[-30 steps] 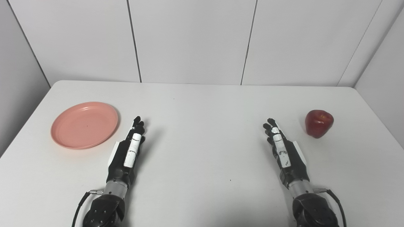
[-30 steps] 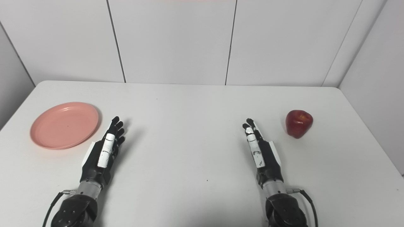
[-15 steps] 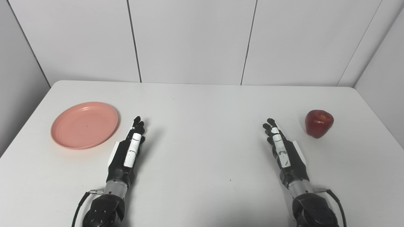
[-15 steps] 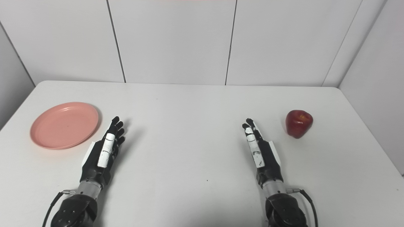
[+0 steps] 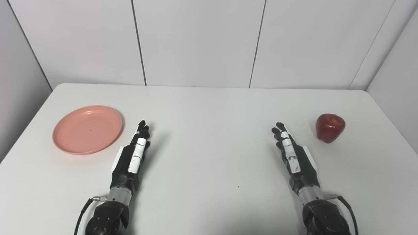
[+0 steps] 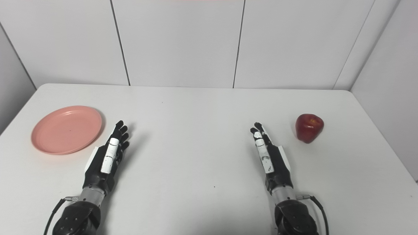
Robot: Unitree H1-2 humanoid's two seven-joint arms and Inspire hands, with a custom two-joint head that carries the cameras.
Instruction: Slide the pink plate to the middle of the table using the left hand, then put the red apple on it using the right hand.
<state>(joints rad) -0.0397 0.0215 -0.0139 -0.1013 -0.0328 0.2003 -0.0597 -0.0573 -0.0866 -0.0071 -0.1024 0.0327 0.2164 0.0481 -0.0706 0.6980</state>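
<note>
A round pink plate (image 5: 87, 129) lies flat on the left side of the white table (image 5: 209, 137). At the right side a red apple (image 5: 329, 127) stands upright. My left hand (image 5: 132, 156) rests edge-on just right of the plate, fingers stretched forward, open and holding nothing, a small gap from the rim. My right hand (image 5: 292, 156) lies the same way, open, a hand's width left of the apple. Neither hand touches its object.
White wall panels stand behind the table's far edge. A grey side wall (image 5: 396, 75) closes in at the right, another at the left. The table's rounded corners show at the back. Cables trail from both wrists near the bottom edge.
</note>
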